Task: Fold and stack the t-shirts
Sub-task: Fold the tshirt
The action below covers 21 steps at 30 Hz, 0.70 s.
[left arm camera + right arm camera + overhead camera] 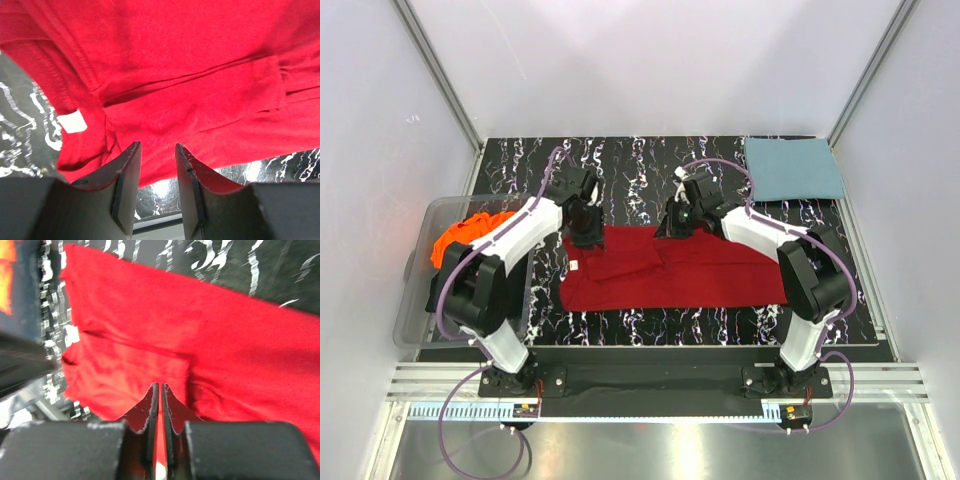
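Left end effector (157,146) parted, empty, over red t-shirt (690,280) on desk (640,160); right end effector (160,386) nearly closed, grip unclear. White tag (72,121) unreadable; orange t-shirt (455,240) half hidden in bin (420,310).

The bright orange cloth shirt (455,238) is partly hidden by the left arm (515,240). The deep red cloth shirt (700,280) is cut off by both wrist views' edges and blurred in the right one; its white label (71,121) cannot be read.
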Available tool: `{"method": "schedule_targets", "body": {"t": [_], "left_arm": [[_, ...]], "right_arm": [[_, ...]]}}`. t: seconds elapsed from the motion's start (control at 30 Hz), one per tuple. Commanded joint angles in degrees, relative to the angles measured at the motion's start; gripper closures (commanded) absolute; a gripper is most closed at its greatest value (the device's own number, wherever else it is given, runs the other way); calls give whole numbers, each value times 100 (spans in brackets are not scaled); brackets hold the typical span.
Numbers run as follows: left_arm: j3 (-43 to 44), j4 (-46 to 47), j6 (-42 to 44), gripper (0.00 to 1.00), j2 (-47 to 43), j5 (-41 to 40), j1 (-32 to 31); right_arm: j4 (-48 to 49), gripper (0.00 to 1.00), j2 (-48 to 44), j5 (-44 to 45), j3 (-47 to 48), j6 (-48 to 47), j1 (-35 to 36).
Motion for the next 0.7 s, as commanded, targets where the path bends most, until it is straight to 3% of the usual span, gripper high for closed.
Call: {"method": "schedule_targets", "body": {"t": [0.0,0.2,0.5,0.67], "left_arm": [[-172,319,-118,63,328,393,31],[-585,635,-232,63,451,279,-4],[-955,724,-205,64,873,-433,-127],[-990,689,-232,64,917,-714,-136]], "right_arm": [[-86,91,-192,-457,106,409,113],[204,92,246,-1063,9,646,166],[205,93,940,-441,-421,576,-70],[187,94,872,-185,-729,524,-317]]}}
